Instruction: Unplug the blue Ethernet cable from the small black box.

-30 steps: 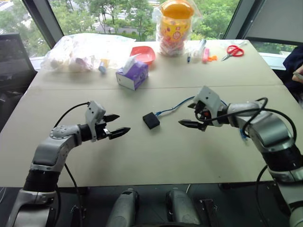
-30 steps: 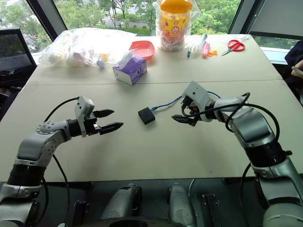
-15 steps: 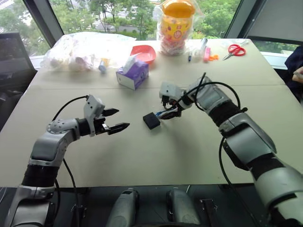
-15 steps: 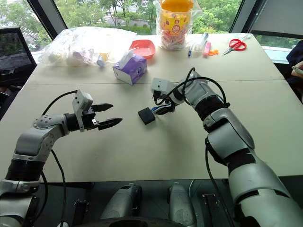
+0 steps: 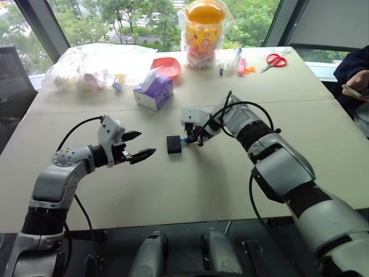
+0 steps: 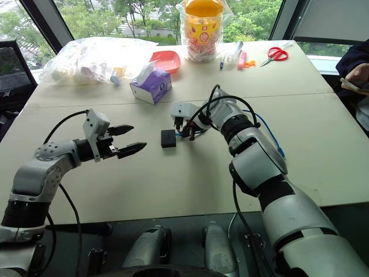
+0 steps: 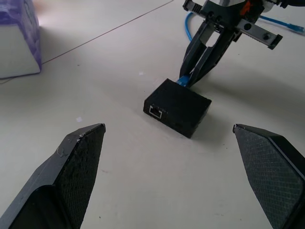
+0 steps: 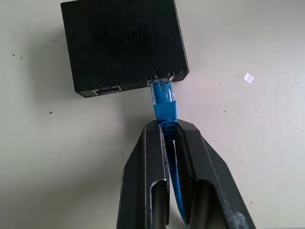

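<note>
The small black box (image 5: 174,144) lies flat on the beige table, with an empty port on one side (image 7: 156,111). The blue Ethernet cable (image 8: 164,102) has its plug seated in a port of the box (image 8: 124,43). My right gripper (image 8: 167,125) is shut on the cable's blue boot just behind the plug, pointing steeply down at the table. From there the cable (image 6: 268,130) trails off to the right. Left of the box, my left gripper (image 5: 145,144) hovers open, aimed at the box, with nothing between its fingers.
A purple tissue box (image 5: 153,92) stands behind the black box. Further back are a red bowl (image 5: 166,66), a bagged yellow-lidded jar (image 5: 202,34), a clear bag of items (image 5: 92,66), markers (image 5: 239,60) and red scissors (image 5: 272,59). A person's hand (image 5: 357,81) is at the right edge.
My right arm swung in from the right to the box, tipped downward, and its gripper closed on the blue cable by the plug. The left gripper stayed put and open.
</note>
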Available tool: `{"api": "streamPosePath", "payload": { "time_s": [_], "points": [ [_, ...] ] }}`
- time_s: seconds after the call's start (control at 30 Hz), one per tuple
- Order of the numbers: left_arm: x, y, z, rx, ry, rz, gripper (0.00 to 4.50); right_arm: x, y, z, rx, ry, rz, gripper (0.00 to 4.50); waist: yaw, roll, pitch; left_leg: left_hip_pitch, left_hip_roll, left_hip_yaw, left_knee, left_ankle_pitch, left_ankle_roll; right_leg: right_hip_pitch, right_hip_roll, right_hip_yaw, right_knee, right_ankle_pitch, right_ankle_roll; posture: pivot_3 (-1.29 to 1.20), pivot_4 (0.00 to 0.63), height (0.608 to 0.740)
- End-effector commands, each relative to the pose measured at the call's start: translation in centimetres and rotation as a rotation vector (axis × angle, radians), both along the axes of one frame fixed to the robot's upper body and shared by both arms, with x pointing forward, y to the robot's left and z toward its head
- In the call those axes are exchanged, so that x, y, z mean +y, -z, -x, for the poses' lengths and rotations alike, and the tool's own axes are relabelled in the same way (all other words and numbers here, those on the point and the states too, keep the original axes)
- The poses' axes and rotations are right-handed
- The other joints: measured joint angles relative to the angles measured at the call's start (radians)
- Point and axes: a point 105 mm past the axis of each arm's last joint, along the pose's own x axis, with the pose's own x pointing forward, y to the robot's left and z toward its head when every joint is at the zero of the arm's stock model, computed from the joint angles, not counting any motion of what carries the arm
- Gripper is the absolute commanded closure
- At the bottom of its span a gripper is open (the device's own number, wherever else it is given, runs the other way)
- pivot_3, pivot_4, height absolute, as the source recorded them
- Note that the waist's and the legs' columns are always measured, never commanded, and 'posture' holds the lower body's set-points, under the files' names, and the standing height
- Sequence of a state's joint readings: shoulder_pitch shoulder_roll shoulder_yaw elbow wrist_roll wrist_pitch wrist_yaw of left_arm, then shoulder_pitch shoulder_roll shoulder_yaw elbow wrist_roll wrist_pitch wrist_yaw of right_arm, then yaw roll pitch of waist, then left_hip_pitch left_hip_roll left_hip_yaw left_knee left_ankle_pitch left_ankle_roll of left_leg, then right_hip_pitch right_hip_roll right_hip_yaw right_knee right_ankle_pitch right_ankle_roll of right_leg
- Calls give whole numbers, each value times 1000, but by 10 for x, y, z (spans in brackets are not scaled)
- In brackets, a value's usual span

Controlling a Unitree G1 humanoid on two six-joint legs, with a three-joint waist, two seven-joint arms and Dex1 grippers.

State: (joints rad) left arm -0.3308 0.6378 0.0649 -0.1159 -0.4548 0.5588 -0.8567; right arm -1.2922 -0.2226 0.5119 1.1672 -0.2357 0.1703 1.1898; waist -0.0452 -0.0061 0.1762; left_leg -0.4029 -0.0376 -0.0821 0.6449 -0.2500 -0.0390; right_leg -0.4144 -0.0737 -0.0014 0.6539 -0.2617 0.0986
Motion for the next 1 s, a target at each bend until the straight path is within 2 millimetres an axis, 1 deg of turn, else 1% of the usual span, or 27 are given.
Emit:
{"api": "streamPosePath", "payload": {
  "time_s": [0.03,0.07,0.13,0.17,0.2,0.27,0.3,0.33,0.4,0.5,0.6,0.67,0.73,0.87,1.0],
  "points": [
    [1,-18,-5,-56,-7,32,0,2,-5,-6,-68,11,-6,4468,1,0,0,0,0,0,0,0,0,0,0,0,0,0,0,0,150,740],
    [-1,-19,-6,-50,1,38,0,-1,-11,-12,-141,24,-15,4468,0,0,0,0,0,0,0,0,-1,0,0,0,0,0,0,0,150,740],
    [-8,-21,-8,-26,29,72,0,-14,-27,-25,-339,53,-17,4468,3,0,0,0,0,0,0,1,-1,0,0,0,0,0,0,0,150,740],
    [-10,-23,-8,-15,40,85,0,-18,-34,-28,-417,55,-18,4468,8,0,0,-1,0,0,0,1,-1,-1,0,0,0,0,0,0,150,740],
    [-14,-25,-9,-2,58,100,0,-22,-47,-29,-537,42,-53,4468,14,0,0,-3,0,-1,1,1,-2,-2,-1,0,0,0,0,0,150,740],
    [-24,-29,-12,22,107,123,0,-39,-72,-20,-751,61,-92,4468,31,0,0,-6,-1,-1,1,1,-2,-5,-3,0,0,0,0,0,150,740],
    [-28,-33,-14,34,127,142,0,-49,-84,-11,-876,63,-97,4468,31,0,0,-8,-2,-1,1,1,-2,-6,-3,0,0,0,1,0,150,740],
    [-29,-36,-16,41,137,154,0,-54,-91,-3,-950,65,-93,4468,37,0,0,-8,-2,-1,1,1,-2,-7,-3,0,0,1,1,0,150,740],
    [-32,-45,-23,29,141,187,0,-63,-97,18,-1062,36,-58,4468,34,0,0,-10,-3,0,1,1,-2,-9,-4,0,0,0,1,0,150,740],
    [-39,-58,-32,55,173,252,0,-60,-105,52,-1107,17,-129,4468,27,0,0,-10,-3,3,1,1,-1,-9,-3,0,-1,0,2,0,150,740],
    [-47,-66,-33,93,228,293,0,-49,-111,73,-1113,-20,-170,4468,13,-1,1,-8,-1,4,1,1,-1,-8,-1,1,1,0,2,0,150,740],
    [-57,-72,-29,126,291,323,0,-40,-115,84,-1117,-45,-203,4468,7,-1,1,-6,-1,3,2,1,-1,-6,0,1,1,0,1,0,150,740],
    [-64,-78,-24,155,346,344,0,-33,-118,89,-1119,-53,-230,4468,5,-1,1,-5,0,2,3,1,-1,-4,2,1,1,0,1,0,150,740],
    [-69,-85,-15,200,422,368,0,-27,-117,92,-1114,-68,-231,4468,7,-1,1,-4,0,1,4,1,0,-2,2,1,1,0,1,0,150,740],
    [-70,-86,-14,204,428,375,0,-23,-118,95,-1102,-87,-237,4468,7,-1,1,-4,0,1,3,1,0,-2,2,1,1,0,1,0,150,740]
  ]
}}
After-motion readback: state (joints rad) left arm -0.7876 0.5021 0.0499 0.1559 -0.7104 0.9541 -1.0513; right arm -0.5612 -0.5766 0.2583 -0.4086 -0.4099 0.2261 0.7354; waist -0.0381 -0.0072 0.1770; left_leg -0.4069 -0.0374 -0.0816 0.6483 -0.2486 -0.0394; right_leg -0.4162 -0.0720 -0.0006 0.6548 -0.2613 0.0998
